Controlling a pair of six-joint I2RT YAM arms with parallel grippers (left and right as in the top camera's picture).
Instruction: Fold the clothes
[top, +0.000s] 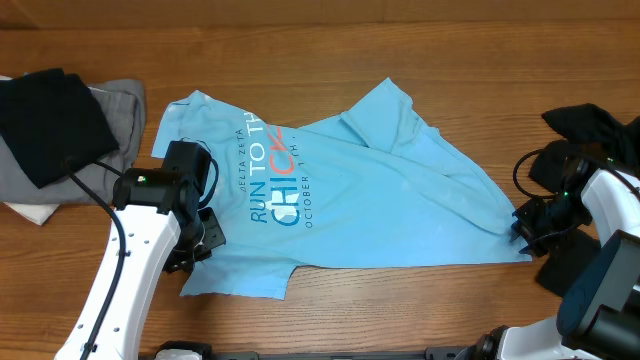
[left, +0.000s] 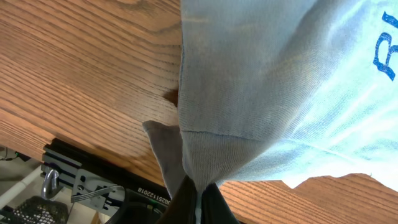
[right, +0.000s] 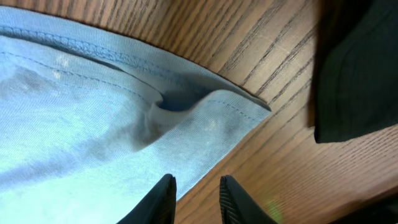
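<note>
The sky-blue T-shirt (top: 350, 190) with red, white and teal lettering lies spread and rumpled across the table. My left gripper (top: 195, 240) is at its lower left and is shut on a sleeve hem; in the left wrist view the ribbed blue cloth (left: 211, 155) is pinched between the fingers (left: 200, 199) and pulled up. My right gripper (top: 522, 235) is at the shirt's right corner. In the right wrist view its fingers (right: 196, 186) are open over the hem edge (right: 205, 124), with one finger above cloth and one above wood.
A black garment (top: 50, 120) lies on a grey one (top: 115, 105) with white cloth under them at the far left. Another black garment (top: 590, 125) sits at the right edge and also shows in the right wrist view (right: 357, 74). The table's front edge with a rail (left: 93, 174) runs below.
</note>
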